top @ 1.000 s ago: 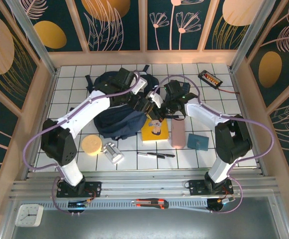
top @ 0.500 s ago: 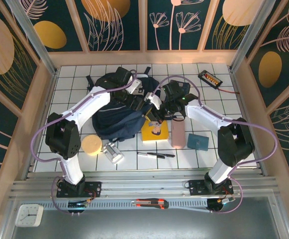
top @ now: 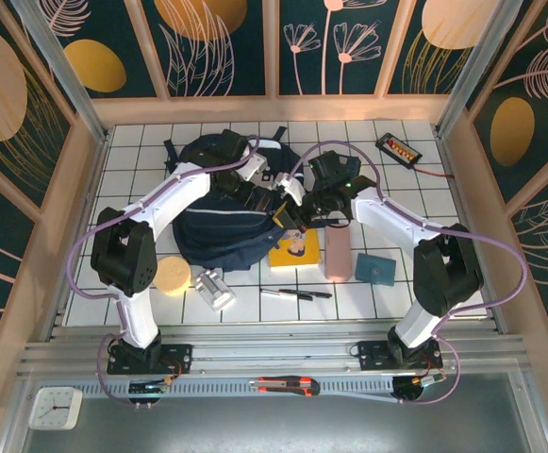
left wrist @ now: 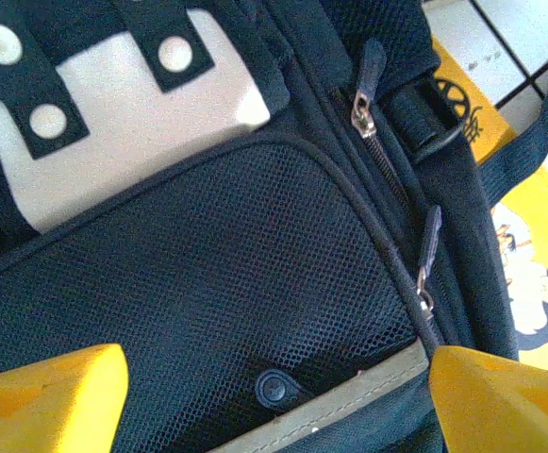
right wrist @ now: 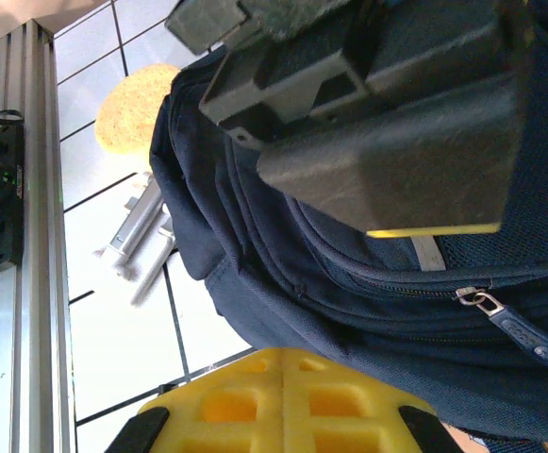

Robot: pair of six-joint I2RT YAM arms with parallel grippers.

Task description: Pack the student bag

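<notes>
The student bag (top: 219,231), dark navy with a pale stripe, lies at the middle of the white gridded table. My left gripper (top: 255,184) hovers over its upper part. In the left wrist view the gripper (left wrist: 274,401) stands open, its yellow fingertips (left wrist: 47,396) wide apart over the mesh pocket (left wrist: 226,274), below the grey-white patch (left wrist: 132,123). Two zip pulls (left wrist: 366,90) lie along the pocket's right edge. My right gripper (top: 292,215) sits at the bag's right edge. Its yellow fingers (right wrist: 297,406) are shut together just off the bag's navy fabric (right wrist: 349,283), with nothing visible between them.
A yellow book (top: 295,247), a pink case (top: 338,253) and a teal wallet (top: 377,269) lie right of the bag. A pen (top: 297,293), a silver metal object and a round yellow sponge (top: 173,276) lie in front. A black device (top: 398,148) is at the back right.
My left arm has drawn its elbow in and its gripper has shifted over the bag, jaws slightly narrower. The bag has spread a little toward the front. The right gripper has hardly moved.
</notes>
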